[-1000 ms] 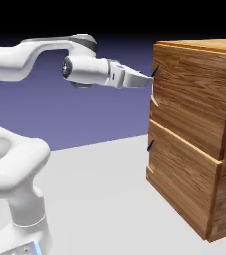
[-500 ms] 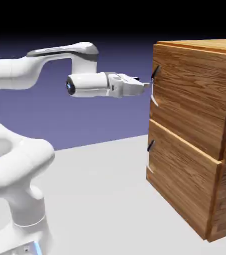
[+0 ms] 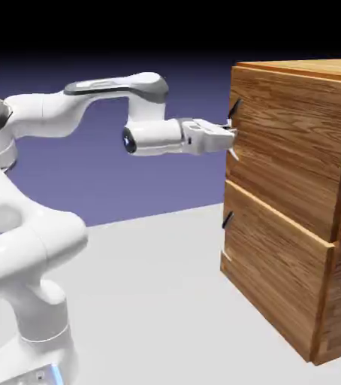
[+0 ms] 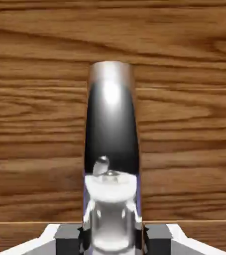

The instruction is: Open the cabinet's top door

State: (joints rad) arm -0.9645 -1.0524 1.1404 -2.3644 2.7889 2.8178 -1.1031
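At the exterior view's left the white arm (image 3: 61, 113) rises from its base on the grey table (image 3: 151, 301), bends over and reaches level toward the right. Its gripper (image 3: 230, 135) has its tips at the front edge of the cabinet (image 3: 294, 195), on the handle (image 3: 233, 129) of the top door (image 3: 297, 143). In the hand view the handle fills the middle as a shiny dark bar (image 4: 111, 124) running up the frame, and the two grey fingertips (image 4: 67, 234) sit tight against its near end at the bottom edge, one on each side. The jaws are drawn in narrow and clamped on the handle.

The top door is the upper wood panel, flush with the cabinet's front and not yet swung out; the lower door (image 3: 279, 278) with its own small handle (image 3: 227, 219) sits beneath it, well clear of the gripper.

The grip looks like the weak point. The fingers hold only near one end of a smooth, rounded bar, so a pull that runs straight back rather than following the door's arc could make them slide along it and off. Pulling too fast might have the same effect, leaving the door shut. A twist of the wrist during the pull could also lever the handle out of the pads.
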